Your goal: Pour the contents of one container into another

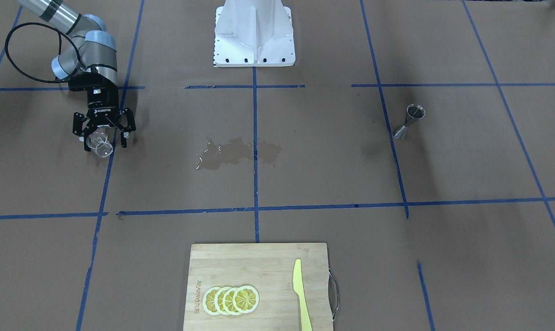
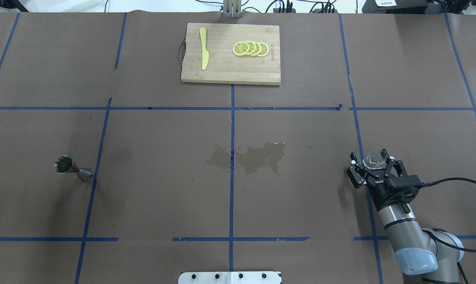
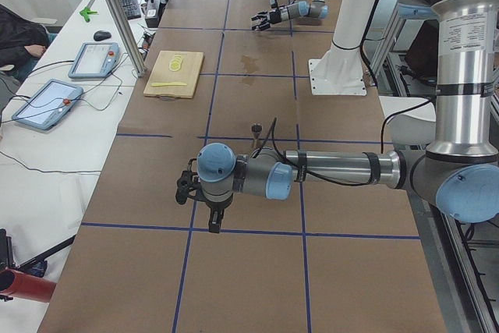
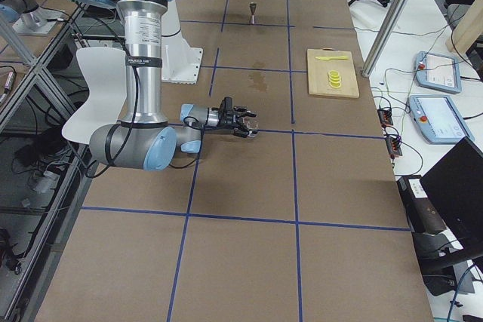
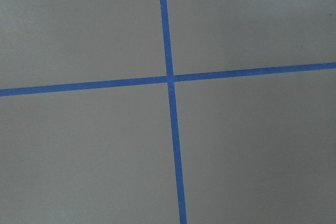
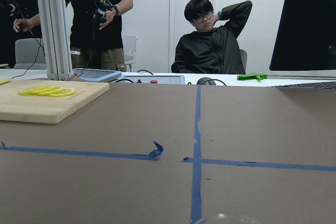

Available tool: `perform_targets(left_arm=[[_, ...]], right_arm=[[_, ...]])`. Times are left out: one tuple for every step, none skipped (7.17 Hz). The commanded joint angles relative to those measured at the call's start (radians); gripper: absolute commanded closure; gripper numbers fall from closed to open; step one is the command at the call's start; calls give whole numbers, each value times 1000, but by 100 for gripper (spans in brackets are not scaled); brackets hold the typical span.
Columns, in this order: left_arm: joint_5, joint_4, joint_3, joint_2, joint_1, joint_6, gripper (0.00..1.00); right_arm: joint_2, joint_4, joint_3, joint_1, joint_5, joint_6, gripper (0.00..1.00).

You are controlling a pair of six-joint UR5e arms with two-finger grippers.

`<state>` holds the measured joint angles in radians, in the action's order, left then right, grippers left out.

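Surface: brown paper table cover point(image 2: 163, 197) ruled into squares by blue tape lines point(image 2: 232, 173), with a dark wet patch point(image 2: 247, 157) at the middle.
Room: beyond the far edge my right wrist view shows a seated person point(image 6: 212, 43) and a standing person point(image 6: 94, 22) by a white side table with tablets point(image 3: 47, 103).
My right gripper point(image 2: 374, 169): low over the table on my right side, fingers open around the small clear glass beaker point(image 2: 374, 158), which lies tilted between them.
My left gripper point(image 3: 196, 193): seen only from the side camera, fingers spread open; its wrist camera looks down on bare paper and a tape crossing.
Small shiny steel hourglass jigger point(image 2: 73, 167): upright on my left side, just beside a tape line, well apart from the beaker.
Open room: wide bare paper between beaker and jigger, only the wet patch between them.
Other things: bamboo cutting board point(image 2: 222, 71) at the far middle edge, bearing a yellow plastic knife point(image 2: 203, 49) and overlapping lemon slices point(image 2: 250, 48); white robot base point(image 1: 254, 34) at my near edge.
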<state>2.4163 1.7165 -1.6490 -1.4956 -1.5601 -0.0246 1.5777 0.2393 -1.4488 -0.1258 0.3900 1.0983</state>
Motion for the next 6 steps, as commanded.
perform_targets(left_arm=[[1,0,-2,-2,0,0,0],[1,-2,0,-5,0,-1,0],[1,0,2,-8,0,0,0],[1,0,3,-9,0,0,0],[1,0,3,-9,0,0,0],[1,0,2,-9,0,0,0]], right_arm=[[14,0,8,-3,1,-5,0],[15,0,13,-5,1,-11,0],[16,0,13,-6,1,-12,0],[16,-2,11,-6,1,-11,0],[16,-2,1,-9,1,-11,0],[16,-2,-11,-21,1,-14,0]])
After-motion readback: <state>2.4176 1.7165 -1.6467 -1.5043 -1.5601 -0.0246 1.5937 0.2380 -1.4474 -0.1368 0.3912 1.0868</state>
